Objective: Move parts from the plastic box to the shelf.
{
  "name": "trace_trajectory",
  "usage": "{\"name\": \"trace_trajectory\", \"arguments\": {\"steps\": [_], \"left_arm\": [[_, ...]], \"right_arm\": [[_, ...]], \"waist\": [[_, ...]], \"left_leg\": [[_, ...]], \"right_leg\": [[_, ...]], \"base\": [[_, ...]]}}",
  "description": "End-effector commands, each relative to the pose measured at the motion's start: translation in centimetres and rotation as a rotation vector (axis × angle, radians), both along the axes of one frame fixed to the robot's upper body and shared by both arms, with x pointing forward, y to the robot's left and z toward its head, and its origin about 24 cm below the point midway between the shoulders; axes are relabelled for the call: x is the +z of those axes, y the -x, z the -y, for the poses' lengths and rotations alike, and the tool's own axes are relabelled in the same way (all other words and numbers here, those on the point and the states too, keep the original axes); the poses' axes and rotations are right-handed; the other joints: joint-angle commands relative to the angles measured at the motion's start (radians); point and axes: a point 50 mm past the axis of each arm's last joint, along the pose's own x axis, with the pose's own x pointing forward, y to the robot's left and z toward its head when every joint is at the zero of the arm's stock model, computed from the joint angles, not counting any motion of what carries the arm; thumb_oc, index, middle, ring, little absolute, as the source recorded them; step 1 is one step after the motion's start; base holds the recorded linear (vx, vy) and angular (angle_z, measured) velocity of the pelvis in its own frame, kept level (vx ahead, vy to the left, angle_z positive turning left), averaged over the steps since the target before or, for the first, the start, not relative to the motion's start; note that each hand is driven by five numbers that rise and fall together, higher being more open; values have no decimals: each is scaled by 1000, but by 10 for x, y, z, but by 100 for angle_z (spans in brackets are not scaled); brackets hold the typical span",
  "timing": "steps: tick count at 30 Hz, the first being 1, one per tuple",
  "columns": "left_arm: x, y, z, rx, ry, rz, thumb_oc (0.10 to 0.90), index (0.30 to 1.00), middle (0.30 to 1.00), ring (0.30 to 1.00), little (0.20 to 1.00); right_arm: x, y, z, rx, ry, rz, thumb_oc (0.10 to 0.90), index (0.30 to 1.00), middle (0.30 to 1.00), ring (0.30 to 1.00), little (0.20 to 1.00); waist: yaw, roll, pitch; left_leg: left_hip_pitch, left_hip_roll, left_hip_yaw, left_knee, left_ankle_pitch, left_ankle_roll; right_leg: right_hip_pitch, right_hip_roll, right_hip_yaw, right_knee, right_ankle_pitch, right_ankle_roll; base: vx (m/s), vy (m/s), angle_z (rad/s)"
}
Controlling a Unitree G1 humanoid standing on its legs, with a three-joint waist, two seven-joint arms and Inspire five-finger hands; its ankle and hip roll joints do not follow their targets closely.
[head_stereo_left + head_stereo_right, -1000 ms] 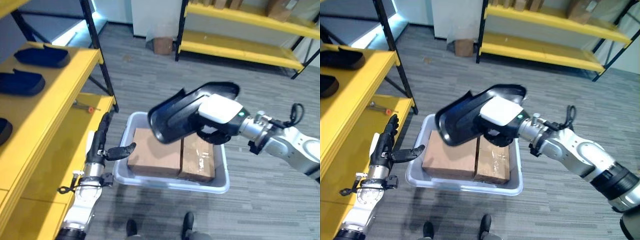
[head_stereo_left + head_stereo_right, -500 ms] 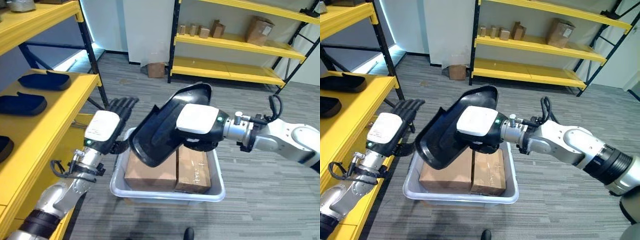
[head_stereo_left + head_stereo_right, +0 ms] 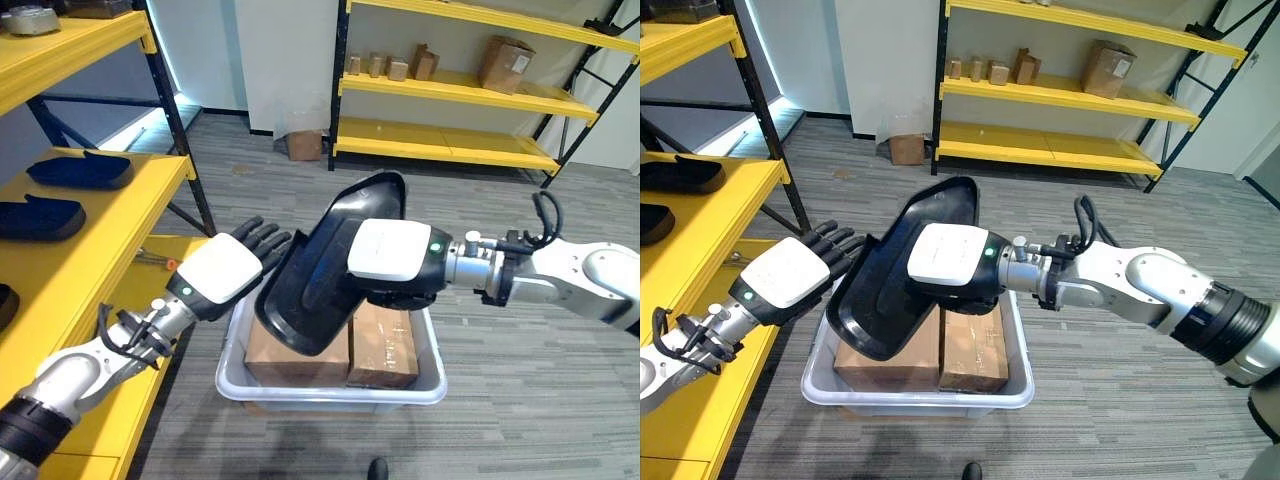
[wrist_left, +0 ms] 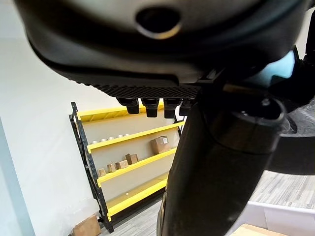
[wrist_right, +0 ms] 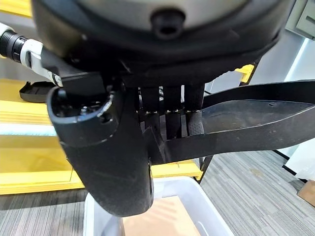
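My right hand (image 3: 392, 262) is shut on a large black curved shell part (image 3: 312, 290) and holds it tilted above the grey plastic box (image 3: 330, 386). In the right wrist view its fingers (image 5: 167, 115) clamp the part's edge (image 5: 256, 118). My left hand (image 3: 226, 272) is open with straight fingers, raised at the part's left edge; whether it touches the part I cannot tell. Its fingers (image 4: 153, 106) also show in the left wrist view. The yellow shelf (image 3: 95, 235) stands to the left and carries similar black parts (image 3: 78, 171).
Two cardboard cartons (image 3: 385, 352) lie inside the plastic box. Another dark part (image 3: 40, 216) rests on the near shelf. A black upright post (image 3: 185, 165) of the rack stands behind my left hand. Farther yellow shelving (image 3: 450, 150) with small boxes lines the back wall.
My left hand has risen from beside the box to the black part's left edge. My right hand has carried the part leftwards. The camera has tilted up.
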Motion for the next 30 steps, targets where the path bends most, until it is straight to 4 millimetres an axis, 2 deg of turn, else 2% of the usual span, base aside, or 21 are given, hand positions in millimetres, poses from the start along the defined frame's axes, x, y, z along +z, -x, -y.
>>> {"name": "trace_trajectory", "arguments": {"steps": [1, 3, 5, 6, 7, 8, 10, 14, 15, 23, 30], "left_arm": [[31, 3, 16, -129, 43, 160, 900, 1000, 1000, 1000, 1000], [33, 5, 14, -119, 51, 170, 900, 1000, 1000, 1000, 1000], [38, 7, 10, -87, 94, 215, 900, 1000, 1000, 1000, 1000], [38, 8, 9, -86, 91, 215, 900, 1000, 1000, 1000, 1000], [40, 9, 5, -57, 130, 247, 900, 1000, 1000, 1000, 1000], [40, 11, 4, -56, 125, 246, 900, 1000, 1000, 1000, 1000], [41, 16, -5, 6, 188, 284, 900, 1000, 1000, 1000, 1000], [42, 20, -12, 52, 233, 312, 900, 1000, 1000, 1000, 1000], [38, 23, -23, 126, 298, 339, 900, 1000, 1000, 1000, 1000], [33, 27, -55, 327, 361, 392, 900, 1000, 1000, 1000, 1000], [41, 33, -64, 399, 458, 491, 900, 1000, 1000, 1000, 1000]], "right_arm": [[58, -11, 14, -79, -247, 212, 400, 300, 300, 300, 300], [56, -14, 19, -102, -248, 210, 400, 300, 300, 300, 300], [52, -22, 34, -187, -261, 215, 400, 300, 300, 300, 300], [52, -22, 34, -185, -264, 215, 400, 300, 300, 300, 300], [50, -26, 45, -242, -289, 217, 400, 300, 300, 300, 300], [49, -26, 45, -240, -294, 215, 400, 300, 300, 300, 300], [47, -29, 63, -323, -364, 211, 400, 300, 300, 300, 300], [44, -29, 77, -380, -438, 196, 400, 300, 300, 300, 300], [40, -29, 91, -442, -545, 166, 400, 300, 300, 300, 300], [39, -16, 104, -463, -698, 101, 400, 300, 300, 300, 300], [41, -10, 111, -474, -800, 80, 400, 300, 300, 300, 300]], "waist": [[13, -5, -86], [13, -8, -87], [18, -5, -84], [17, -8, -85], [20, -2, -82], [18, -6, -83], [20, -1, -80], [20, 1, -79], [22, 3, -79], [30, 1, -78], [35, 1, -80]], "left_leg": [[13, 75, -8, -8, -18, -30], [13, 75, -9, -8, -17, -30], [11, 75, -9, -8, -15, -30], [11, 75, -9, -8, -15, -30], [10, 75, -10, -8, -16, -30], [11, 76, -10, -8, -16, -30], [8, 77, -13, -8, -15, -29], [6, 76, -16, -8, -13, -28], [2, 77, -18, -8, -10, -27], [-5, 79, -26, -8, -5, -27], [-7, 82, -26, -8, -5, -28]], "right_leg": [[116, -86, -15, 12, -78, 129], [117, -85, -16, 11, -79, 129], [119, -85, -18, 8, -78, 128], [119, -85, -18, 8, -78, 128], [120, -85, -19, 6, -77, 127], [120, -85, -18, 5, -77, 126], [119, -85, -20, 5, -76, 125], [119, -84, -22, 5, -76, 124], [117, -84, -26, 4, -77, 123], [117, -82, -32, 3, -80, 117], [116, -81, -34, 2, -82, 114]], "base": [[0, 0, 0], [0, 0, 0], [0, 0, 0], [0, 0, 0], [0, 0, 0], [0, 0, 0], [0, 0, 0], [0, 0, 0], [0, 0, 0], [0, 0, 0], [-1, -2, 0]]}}
